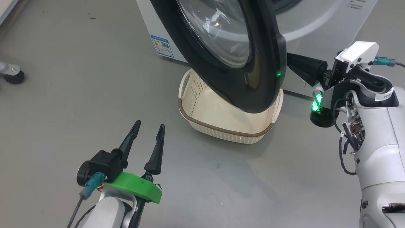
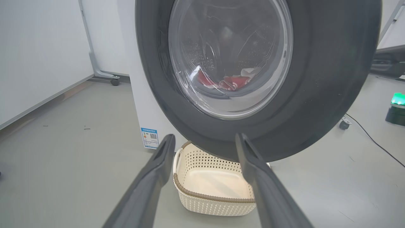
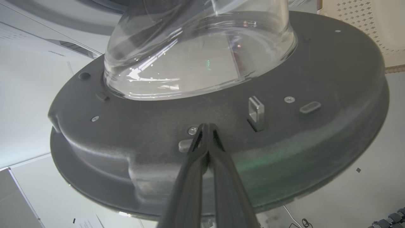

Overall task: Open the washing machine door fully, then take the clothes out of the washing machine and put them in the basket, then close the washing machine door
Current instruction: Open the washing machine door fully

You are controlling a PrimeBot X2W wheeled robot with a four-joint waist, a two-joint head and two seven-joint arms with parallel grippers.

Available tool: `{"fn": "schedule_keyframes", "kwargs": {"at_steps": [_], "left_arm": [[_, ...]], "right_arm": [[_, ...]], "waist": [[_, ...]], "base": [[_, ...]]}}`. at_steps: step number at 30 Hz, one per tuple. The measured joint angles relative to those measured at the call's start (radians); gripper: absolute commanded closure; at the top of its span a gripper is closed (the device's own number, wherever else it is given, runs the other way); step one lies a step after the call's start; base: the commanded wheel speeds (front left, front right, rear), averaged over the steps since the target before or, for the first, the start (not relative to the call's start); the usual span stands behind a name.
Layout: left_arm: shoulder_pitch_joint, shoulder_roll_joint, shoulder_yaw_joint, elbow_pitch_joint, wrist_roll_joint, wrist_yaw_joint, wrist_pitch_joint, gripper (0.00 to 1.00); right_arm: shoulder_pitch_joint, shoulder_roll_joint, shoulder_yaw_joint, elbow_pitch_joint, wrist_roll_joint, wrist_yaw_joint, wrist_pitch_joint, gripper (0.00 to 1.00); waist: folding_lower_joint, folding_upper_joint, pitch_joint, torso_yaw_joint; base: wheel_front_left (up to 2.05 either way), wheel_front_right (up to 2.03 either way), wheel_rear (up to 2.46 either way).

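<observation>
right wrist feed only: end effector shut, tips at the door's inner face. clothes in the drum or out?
Observer: In. The left wrist view shows the red clothes through the washing machine door glass, low in the drum.
Operator: basket placed?
Observer: Yes. The basket sits on the floor before the washing machine, under the door's lower rim; the inside that shows is bare.
Operator: left end effector?
Observer: The left end effector is open, holding nothing, over the floor to the basket's left.
</observation>
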Motion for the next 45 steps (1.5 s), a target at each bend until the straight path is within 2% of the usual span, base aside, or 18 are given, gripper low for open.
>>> {"fn": "schedule_keyframes", "kwargs": {"at_steps": [6,10,23,34,45], "left_arm": [[0.012,0.000,0.001,0.002,0.006,0.000,0.000,0.00],[0.021,0.001,-0.003,0.003,0.045,0.000,0.000,0.00],[0.038,0.001,-0.006,-0.001,0.041,0.000,0.000,0.00],[0.039,0.001,-0.006,-0.009,0.038,0.000,0.000,0.00],[0.040,0.001,-0.004,-0.016,0.035,0.000,0.000,0.00]], "right_arm": [[0.036,0.004,0.041,0.001,0.020,0.000,0.013,1.00],[0.057,0.001,0.087,0.003,0.100,0.000,0.026,1.00],[0.083,0.000,0.279,-0.047,0.253,-0.001,0.027,1.00],[0.094,0.001,0.436,-0.100,0.329,-0.001,-0.016,1.00],[0.095,-0.001,0.524,-0.134,0.376,-0.001,-0.079,1.00]], "waist": [[0.0000,0.0000,-0.020,0.002],[0.0000,0.0000,-0.030,0.006],[0.0000,0.0000,-0.035,0.020],[0.0000,0.0000,-0.030,0.040],[0.0000,0.0000,-0.024,0.051]], "base": [[0.00,0.00,0.00],[0.00,0.00,0.00],[0.00,0.00,0.00],[0.00,0.00,0.00],[0.00,0.00,0.00]]}}
